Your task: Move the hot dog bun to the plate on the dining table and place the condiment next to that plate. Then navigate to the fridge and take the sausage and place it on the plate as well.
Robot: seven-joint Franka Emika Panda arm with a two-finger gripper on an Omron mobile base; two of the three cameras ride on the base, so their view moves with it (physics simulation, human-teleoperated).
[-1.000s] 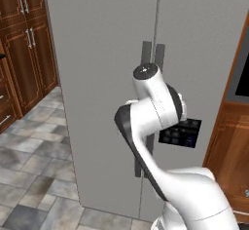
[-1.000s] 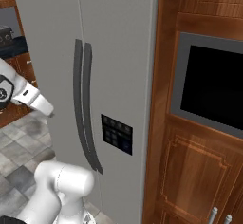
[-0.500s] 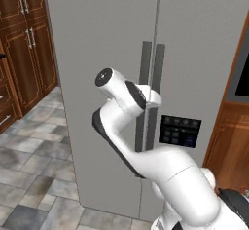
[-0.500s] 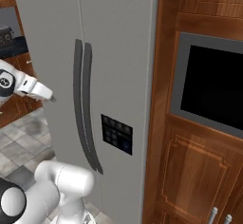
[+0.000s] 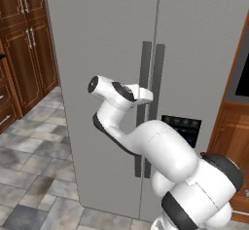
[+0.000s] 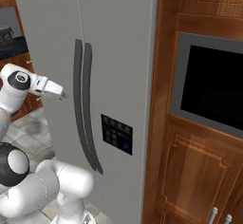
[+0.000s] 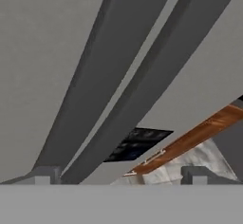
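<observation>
Jaws [image 6: 63,95] wide apart near fridge [image 5: 107,39]'s long upright handles [image 6: 81,99]

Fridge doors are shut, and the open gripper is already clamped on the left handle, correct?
Not quite. The fridge doors are shut and the gripper is open, but it is not clamped: the right base view shows it short of the left handle, touching nothing.

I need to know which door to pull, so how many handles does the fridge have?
2. The left handle and the right handle stand upright side by side on either side of the seam between the fridge doors.
</observation>
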